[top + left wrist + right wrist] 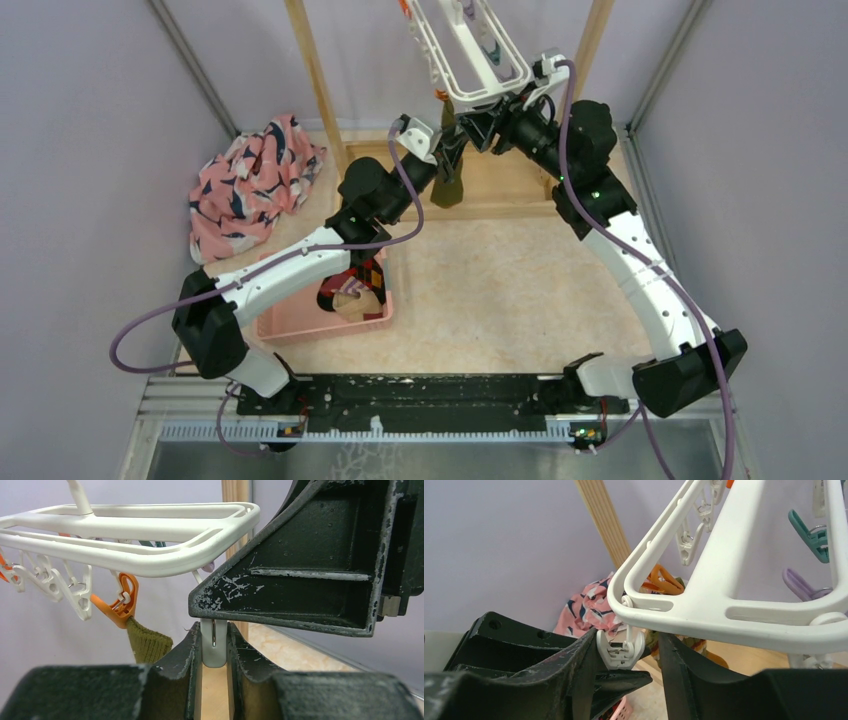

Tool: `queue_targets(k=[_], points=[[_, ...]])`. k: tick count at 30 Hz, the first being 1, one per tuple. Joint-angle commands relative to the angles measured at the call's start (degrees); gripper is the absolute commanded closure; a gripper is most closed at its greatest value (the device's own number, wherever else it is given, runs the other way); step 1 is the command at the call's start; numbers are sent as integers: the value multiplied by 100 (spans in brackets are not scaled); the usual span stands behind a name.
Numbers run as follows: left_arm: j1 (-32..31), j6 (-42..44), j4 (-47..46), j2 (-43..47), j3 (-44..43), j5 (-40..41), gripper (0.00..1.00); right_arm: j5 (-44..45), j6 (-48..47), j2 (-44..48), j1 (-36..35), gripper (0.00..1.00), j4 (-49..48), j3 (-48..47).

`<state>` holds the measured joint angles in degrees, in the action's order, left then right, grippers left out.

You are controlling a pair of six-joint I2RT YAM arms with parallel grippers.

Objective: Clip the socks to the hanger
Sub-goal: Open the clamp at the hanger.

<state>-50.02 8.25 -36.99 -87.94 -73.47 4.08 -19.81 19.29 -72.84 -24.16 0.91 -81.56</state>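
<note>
Overhead, left jaws pinch a white clip [215, 649], right jaws apart at the hanger [724, 605]; pink basket [290, 328] holds argyle sock [367, 276].

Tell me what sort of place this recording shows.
Probably a lab test cell staged for laundry, not a home: plain lilac walls box in the table, a black mounting plate lines its near edge, and a white clip hanger hangs by a wooden rack.

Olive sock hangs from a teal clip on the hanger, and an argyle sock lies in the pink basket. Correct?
No. The olive sock hangs from an orange clip, not teal; the left wrist view shows it. The clip is on the hanger, and the argyle sock lies in the pink basket.
</note>
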Motion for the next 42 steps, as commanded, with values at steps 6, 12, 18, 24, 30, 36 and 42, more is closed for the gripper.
queue_targets(k=[6, 12, 18, 24, 30, 36, 42], points=[[-78, -4, 197, 66, -46, -254, 100, 127, 0, 77, -53, 72, -195, -243], [-75, -24, 236, 183, 16, -273, 99, 190, -3, 116, -53, 96, -212, -154], [-78, -22, 219, 423, 181, -73, 57, 239, -13, 120, -53, 100, -192, -109], [-87, -136, 525, 1060, 372, -38, 28, 233, 29, 94, -53, 100, -268, -16], [-87, 21, 1156, 1732, 462, 686, 28, 275, 57, 117, -53, 100, -379, 131], [56, 387, 2455, 1438, 334, 3134, 23, 273, 123, 128, -53, 100, -532, 365], [955, -2309, 4208, 1497, 1078, 3419, 18, 342, 67, 177, -53, 100, -468, 499]])
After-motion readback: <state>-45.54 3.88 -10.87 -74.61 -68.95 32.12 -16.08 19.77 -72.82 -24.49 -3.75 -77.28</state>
